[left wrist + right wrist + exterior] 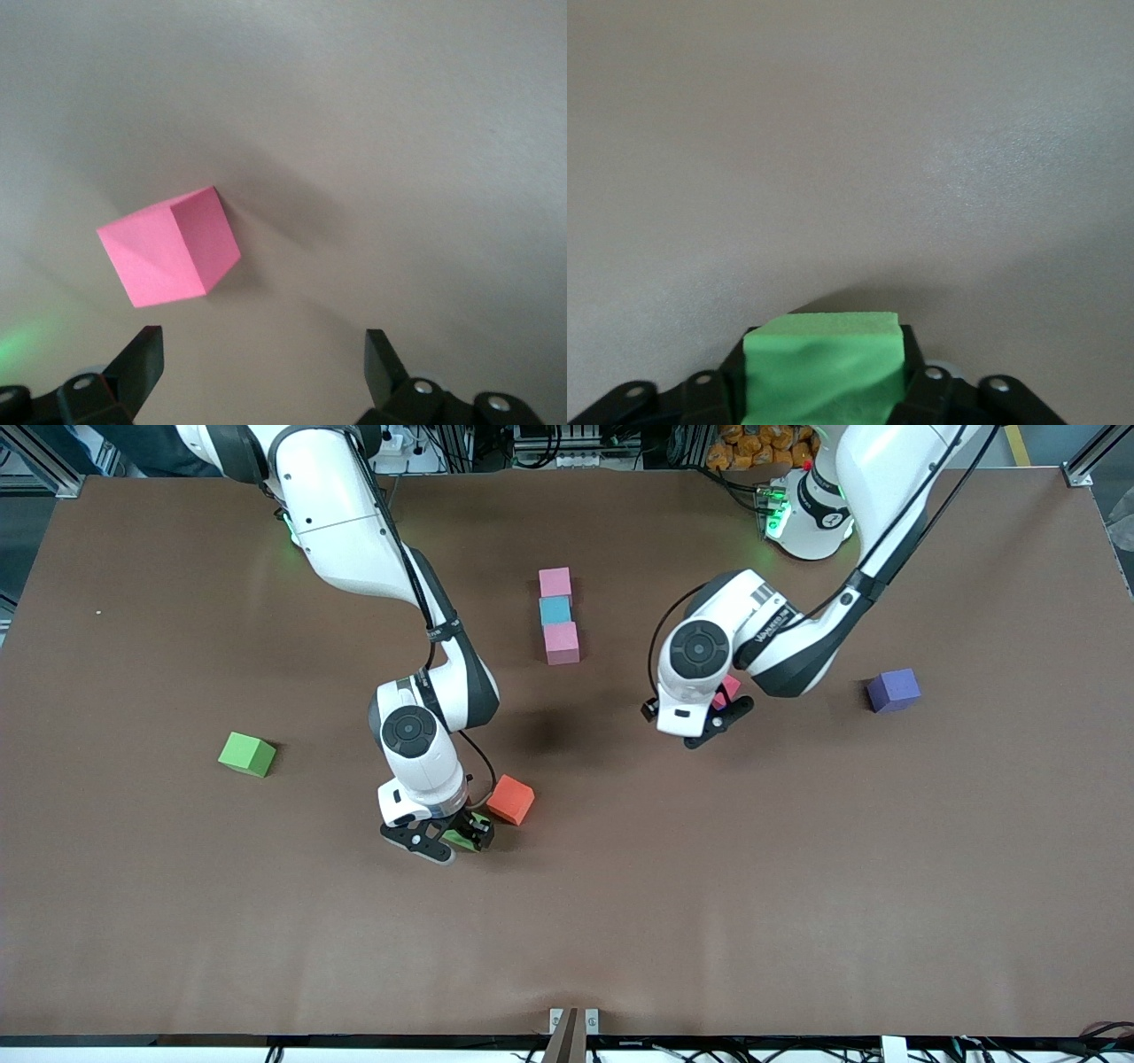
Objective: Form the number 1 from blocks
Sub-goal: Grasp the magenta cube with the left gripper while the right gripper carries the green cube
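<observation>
A pink block (555, 582), a blue block (555, 610) and a second pink block (561, 643) lie in a straight row mid-table. My right gripper (450, 838) is closing on a green block (461, 837), which is between the fingers (824, 367); it sits right beside an orange block (511, 799). My left gripper (722, 722) hangs open over a bright pink block (729, 688), partly hidden by the hand. In the left wrist view the bright pink block (168, 248) lies ahead of the left gripper (263, 359), outside the jaws.
Another green block (247, 754) rests toward the right arm's end of the table. A purple block (893, 690) rests toward the left arm's end. The brown table (797, 886) is bare nearer the front camera.
</observation>
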You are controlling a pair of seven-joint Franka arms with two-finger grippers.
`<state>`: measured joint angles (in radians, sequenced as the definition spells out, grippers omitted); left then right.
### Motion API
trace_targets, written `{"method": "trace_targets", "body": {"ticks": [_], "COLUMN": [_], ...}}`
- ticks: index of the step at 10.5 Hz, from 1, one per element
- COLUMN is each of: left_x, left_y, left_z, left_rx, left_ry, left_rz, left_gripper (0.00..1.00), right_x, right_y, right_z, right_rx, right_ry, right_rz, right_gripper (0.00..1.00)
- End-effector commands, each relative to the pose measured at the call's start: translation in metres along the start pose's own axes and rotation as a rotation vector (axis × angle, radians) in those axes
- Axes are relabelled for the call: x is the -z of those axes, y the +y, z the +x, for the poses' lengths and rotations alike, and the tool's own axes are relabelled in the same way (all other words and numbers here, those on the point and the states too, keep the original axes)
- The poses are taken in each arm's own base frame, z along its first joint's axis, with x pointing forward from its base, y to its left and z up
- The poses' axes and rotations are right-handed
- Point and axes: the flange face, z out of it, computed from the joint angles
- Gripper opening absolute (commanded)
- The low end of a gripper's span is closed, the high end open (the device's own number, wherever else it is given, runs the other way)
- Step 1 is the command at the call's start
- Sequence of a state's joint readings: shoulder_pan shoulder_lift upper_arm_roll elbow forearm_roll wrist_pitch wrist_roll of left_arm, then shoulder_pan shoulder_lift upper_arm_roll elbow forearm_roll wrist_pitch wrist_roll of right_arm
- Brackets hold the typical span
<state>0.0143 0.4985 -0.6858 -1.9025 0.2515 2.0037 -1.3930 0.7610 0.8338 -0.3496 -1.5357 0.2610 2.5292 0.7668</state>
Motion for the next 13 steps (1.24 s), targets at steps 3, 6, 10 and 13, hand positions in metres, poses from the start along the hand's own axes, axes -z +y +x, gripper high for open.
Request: {"method": "trace_targets", "body": {"ticks": [3, 6, 10, 13], "left_x": [-0.028, -0.038, -0.045, -0.054], "left_y": [-0.043, -0.068, -0.075, -0.088], "left_z": [0.008, 0.009, 0.015, 0.004], "left_rx": [0.048, 0.083, 0.227, 0.305], "left_ry": [0.046, 0.073, 0.073, 0.097], "left_rz": [-0.014, -0.017, -0.077, -0.117], "left_gripper": [1.00, 1.00, 1.00, 1.00], "right_x": [0.040, 0.109, 0.115, 0.092], "right_y": [-0.008, -0.013, -0.067, -0.068], "right_z": [0.011, 0.009, -0.097, -0.163], "right_rx": [0.012, 0.091, 0.242, 0.391], "right_ry": [0.006, -0.019, -0.077, -0.145], "right_rz": [0.036, 0.066, 0.065, 0.033], "right_gripper": [0.48, 0.48, 0.49, 0.49]}}
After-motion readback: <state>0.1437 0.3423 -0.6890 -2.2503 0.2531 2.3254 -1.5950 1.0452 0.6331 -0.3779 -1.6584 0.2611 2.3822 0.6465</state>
